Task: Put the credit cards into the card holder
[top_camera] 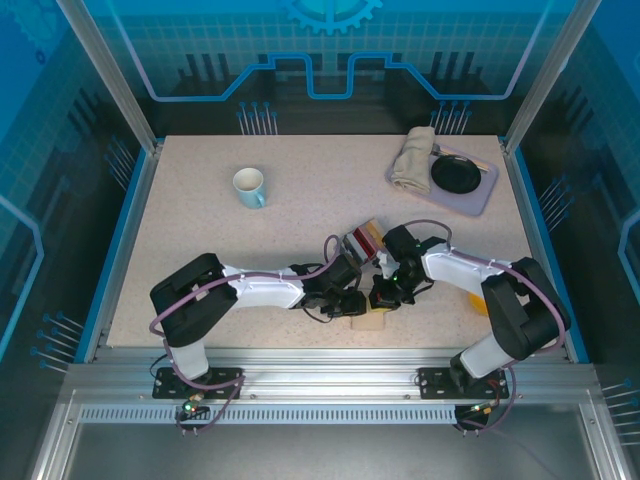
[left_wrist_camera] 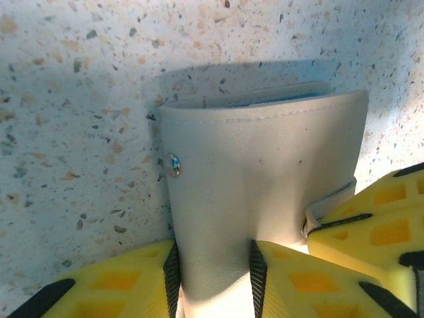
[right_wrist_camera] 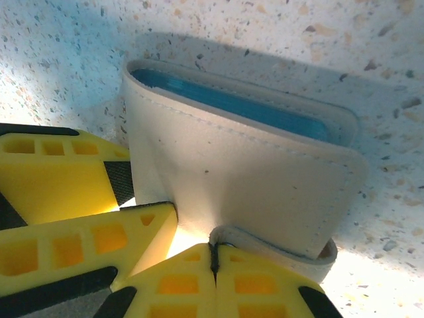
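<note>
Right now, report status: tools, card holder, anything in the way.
Left tool clamped on card holder. Right tool shut on its flap. Blue card inside. Cards on table beside the tools.

On table [top_camera: 200, 220], clock read from its middle. Near 6 o'clock, by the near edge: card holder [top_camera: 368, 321], wedged between fingers of left gripper [top_camera: 352, 303] at its 10 o'clock. Right gripper [top_camera: 386, 296] touching at 1 o'clock, nipping a flap. Just 12 o'clock of both grippers: credit cards [top_camera: 363, 240], set together. At 10 o'clock: mug [top_camera: 249, 186]. At 2 o'clock, far corner: tray [top_camera: 475, 203], bearing cloth [top_camera: 413, 160], with dish [top_camera: 456, 175] at cloth's 3 o'clock.
</note>
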You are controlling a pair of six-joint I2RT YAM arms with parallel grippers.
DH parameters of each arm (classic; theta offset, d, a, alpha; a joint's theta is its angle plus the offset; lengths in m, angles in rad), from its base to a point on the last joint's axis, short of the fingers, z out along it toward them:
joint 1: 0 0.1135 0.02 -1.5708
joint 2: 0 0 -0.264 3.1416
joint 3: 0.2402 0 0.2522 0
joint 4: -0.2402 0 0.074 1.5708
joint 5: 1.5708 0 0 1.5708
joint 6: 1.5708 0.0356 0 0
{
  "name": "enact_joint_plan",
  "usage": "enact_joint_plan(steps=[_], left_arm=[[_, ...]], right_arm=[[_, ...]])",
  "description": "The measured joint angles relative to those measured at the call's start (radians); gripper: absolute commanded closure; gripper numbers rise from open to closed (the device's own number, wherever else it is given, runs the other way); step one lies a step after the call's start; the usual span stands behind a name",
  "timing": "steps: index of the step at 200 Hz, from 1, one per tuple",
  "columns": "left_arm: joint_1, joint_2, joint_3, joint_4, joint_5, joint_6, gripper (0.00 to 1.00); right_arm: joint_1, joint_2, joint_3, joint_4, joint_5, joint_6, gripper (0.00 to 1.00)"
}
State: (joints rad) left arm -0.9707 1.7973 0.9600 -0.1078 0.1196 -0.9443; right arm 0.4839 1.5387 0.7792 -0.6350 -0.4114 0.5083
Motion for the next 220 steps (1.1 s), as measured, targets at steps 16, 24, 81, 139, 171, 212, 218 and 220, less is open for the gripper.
enact_joint_plan(steps=[16,24,81,139,171,212,218,220], left_arm=[[0.0,0.0,-0.001,0.001,0.0,-0.003,0.65],[0.0,0.0,-0.001,0.001,0.0,-0.006,0.65],[0.0,-0.038,-0.03,0.02,-0.021,-0.005,0.59],[0.003,-0.335,-0.058,-0.076,-0.247,0.069,0.39],[0.066,-0.493,-0.119,-0.154,-0.401,0.127,0.24],[0.243,-0.675,-0.224,-0.255,-0.573,0.235,0.01],[0.271,-0.702,-0.237,-0.262,-0.599,0.252,0.01],[0.281,-0.713,-0.242,-0.263,-0.608,0.261,0.01]], right_arm=[[0.0,0.0,-0.004,0.006,0.001,0.008,1.0],[0.0,0.0,-0.006,0.009,0.0,0.011,1.0],[0.014,-0.105,-0.025,0.017,0.049,0.024,0.65],[-0.032,-0.556,0.028,0.031,0.393,0.038,0.18],[-0.089,-0.611,-0.033,0.116,0.739,-0.037,0.1],[-0.197,-0.48,-0.19,0.366,0.964,-0.227,0.09],[-0.212,-0.446,-0.196,0.401,0.975,-0.25,0.09],[-0.216,-0.431,-0.196,0.414,0.979,-0.257,0.09]])
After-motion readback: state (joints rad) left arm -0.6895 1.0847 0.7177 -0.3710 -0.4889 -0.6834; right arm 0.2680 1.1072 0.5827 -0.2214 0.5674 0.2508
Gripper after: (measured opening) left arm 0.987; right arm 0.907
